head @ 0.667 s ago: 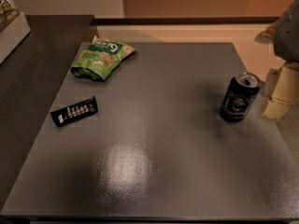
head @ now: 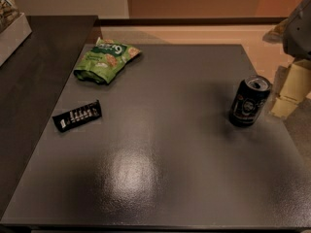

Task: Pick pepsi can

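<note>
The pepsi can [head: 250, 101] stands upright on the right side of the dark grey table [head: 160, 144]. It is dark navy-black with a silver top rim and a pale round logo on its side. My gripper [head: 290, 90] is cream-coloured and hangs at the right edge of the view, just right of the can and apart from it, at about the can's height. The grey arm [head: 299, 30] rises above it at the top right. Nothing is held.
A green snack bag [head: 106, 60] lies at the table's far left. A flat black snack bar wrapper [head: 77, 115] lies at the left. A darker counter [head: 34, 67] adjoins on the left, with a pale box [head: 10, 29] at its far corner.
</note>
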`<move>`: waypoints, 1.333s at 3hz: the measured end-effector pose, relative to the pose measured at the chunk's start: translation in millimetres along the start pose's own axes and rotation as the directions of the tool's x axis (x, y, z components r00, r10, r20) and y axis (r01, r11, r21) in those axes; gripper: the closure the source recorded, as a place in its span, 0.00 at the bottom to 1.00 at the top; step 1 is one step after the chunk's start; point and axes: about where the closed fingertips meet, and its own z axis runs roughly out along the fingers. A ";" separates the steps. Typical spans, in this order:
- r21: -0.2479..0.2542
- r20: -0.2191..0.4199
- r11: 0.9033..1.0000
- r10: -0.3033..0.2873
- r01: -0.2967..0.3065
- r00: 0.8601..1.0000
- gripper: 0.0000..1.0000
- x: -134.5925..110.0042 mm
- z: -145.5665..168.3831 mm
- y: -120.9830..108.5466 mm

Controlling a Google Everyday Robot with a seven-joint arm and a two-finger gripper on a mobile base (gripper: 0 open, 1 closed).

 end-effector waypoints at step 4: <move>-0.099 0.157 0.993 0.075 -0.059 0.985 0.00 14.9 42.2 -24.3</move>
